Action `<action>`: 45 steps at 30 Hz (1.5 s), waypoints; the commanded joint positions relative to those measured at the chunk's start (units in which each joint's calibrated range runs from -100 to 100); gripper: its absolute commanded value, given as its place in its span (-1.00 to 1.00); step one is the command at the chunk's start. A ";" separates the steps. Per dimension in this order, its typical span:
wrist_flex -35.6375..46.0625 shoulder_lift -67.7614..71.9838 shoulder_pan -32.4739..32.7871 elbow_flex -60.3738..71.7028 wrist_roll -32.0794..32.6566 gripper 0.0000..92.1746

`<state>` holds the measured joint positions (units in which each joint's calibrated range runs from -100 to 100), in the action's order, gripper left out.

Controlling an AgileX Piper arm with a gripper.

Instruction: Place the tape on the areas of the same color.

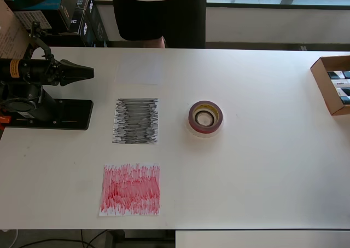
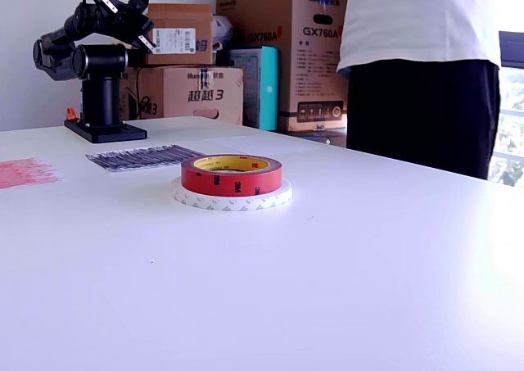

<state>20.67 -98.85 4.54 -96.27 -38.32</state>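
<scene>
The tape rolls are stacked in one pile: a dark-red ring (image 1: pixel 205 109) (image 2: pixel 232 174) lies on top of a wide white ring (image 1: pixel 191 128) (image 2: pixel 232 198), and a small black ring (image 1: pixel 205 117) shows inside the red ring's hole. The black scribbled area (image 1: pixel 136 121) (image 2: pixel 146 156) lies left of the pile in the overhead view. The red area (image 1: pixel 130 189) (image 2: pixel 24 173) is below it and the faint white area (image 1: pixel 139 68) above it. My gripper (image 1: pixel 90 70) (image 2: pixel 151 15) hangs far from the pile beside the arm's base, its two fingers closed together, holding nothing.
The arm's black base plate (image 1: pixel 54 114) stands at the overhead view's left edge. A person in black (image 1: pixel 158 12) stands at the far table edge. An open cardboard box (image 1: pixel 332 84) sits at the right edge. Stacked cartons (image 2: pixel 278 52) stand behind the table.
</scene>
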 commanded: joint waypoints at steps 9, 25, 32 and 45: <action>0.33 -0.30 0.05 0.45 -0.23 -1.00; 0.33 -0.30 0.05 0.45 -0.23 -1.00; 0.33 -0.30 0.05 0.45 -0.15 -1.00; 0.76 1.01 -0.34 1.18 -0.23 -1.00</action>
<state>20.46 -98.85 4.54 -95.25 -38.32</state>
